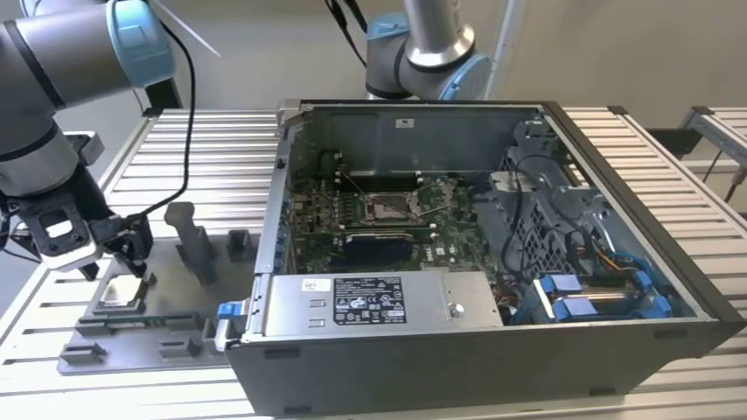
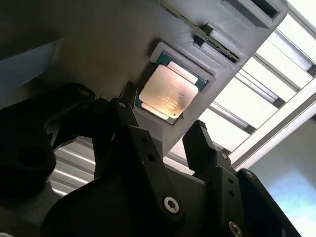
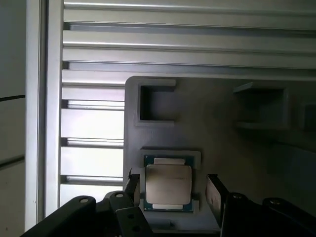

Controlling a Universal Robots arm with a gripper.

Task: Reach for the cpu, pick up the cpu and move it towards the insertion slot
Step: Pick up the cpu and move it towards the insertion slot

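First wrist view: fingers (image 3: pixel 213 195) astride cpu (image 3: pixel 168 184) edges

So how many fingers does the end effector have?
2. In the first wrist view, one finger is beside one edge of the cpu, and the other finger is beside the opposite edge. More could be hidden, but none shows.

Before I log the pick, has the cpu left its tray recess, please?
No, the cpu lies flat in the recess of the grey tray.
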